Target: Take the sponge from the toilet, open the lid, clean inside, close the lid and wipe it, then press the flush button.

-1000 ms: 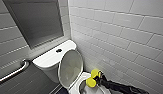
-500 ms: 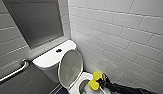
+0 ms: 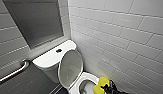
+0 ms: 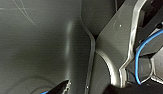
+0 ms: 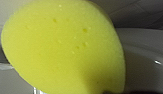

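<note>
The white toilet (image 3: 50, 58) stands in a tiled corner with its lid (image 3: 70, 66) raised against the tank. The dark flush button (image 3: 58, 50) sits in the middle of the tank top. At the near right edge of the open bowl (image 3: 86, 87), my right gripper (image 3: 107, 88) is shut on the yellow sponge (image 3: 101, 84). The sponge (image 5: 62, 47) looms large in the right wrist view, with white ceramic (image 5: 144, 55) behind it. My left gripper (image 4: 87, 88) is open beside grey metal panels, with nothing between its fingers.
A metal grab bar (image 3: 12, 72) runs along the left wall beside the tank. A white tiled wall (image 3: 122, 37) stands close on the right of the toilet. A dark recessed panel (image 3: 37, 22) is set above the tank. Dark floor (image 3: 29, 82) lies left of the bowl.
My right gripper has carried the sponge slightly to the right along the bowl's edge. The lid stays raised.
</note>
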